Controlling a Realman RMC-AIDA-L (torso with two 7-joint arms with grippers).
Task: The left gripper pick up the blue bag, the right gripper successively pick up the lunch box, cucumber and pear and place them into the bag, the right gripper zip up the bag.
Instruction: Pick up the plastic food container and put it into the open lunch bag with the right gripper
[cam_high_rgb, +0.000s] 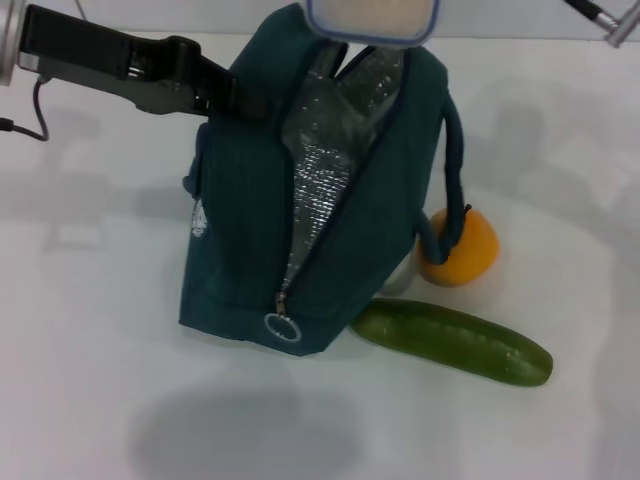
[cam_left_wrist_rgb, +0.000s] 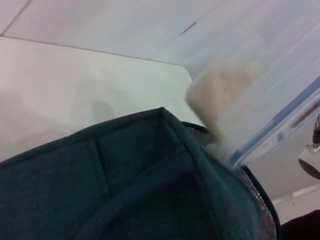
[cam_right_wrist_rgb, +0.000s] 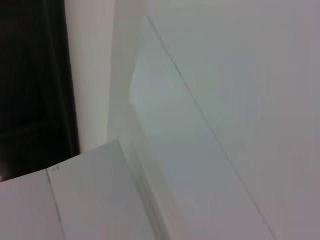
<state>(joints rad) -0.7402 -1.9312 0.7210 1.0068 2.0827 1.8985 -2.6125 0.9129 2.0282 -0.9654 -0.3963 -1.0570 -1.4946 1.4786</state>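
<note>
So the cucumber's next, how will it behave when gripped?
The cucumber looks glossy, so it may slip in the fingers. It is long and round, lying free on the table, so a nudge would likely roll it. It seems stiff, so gripping mid-length should balance it.

Matt teal cloth on the blue bag (cam_high_rgb: 240, 200), crinkled shiny foil lining inside. Clear smooth plastic for the lunch box (cam_high_rgb: 372, 18), blue-rimmed. Glossy dark green skin on the cucumber (cam_high_rgb: 452, 341). Smooth orange pear (cam_high_rgb: 470, 250). Matt white table (cam_high_rgb: 90, 380).

Bright even overhead light, soft grey shadow on table (cam_high_rgb: 90, 400) in front of blue bag (cam_high_rgb: 240, 220), foil lining (cam_high_rgb: 325, 150) glinting, lunch box (cam_left_wrist_rgb: 260, 100) blurred close-up, cucumber (cam_high_rgb: 452, 342) w/ small highlights.
</note>
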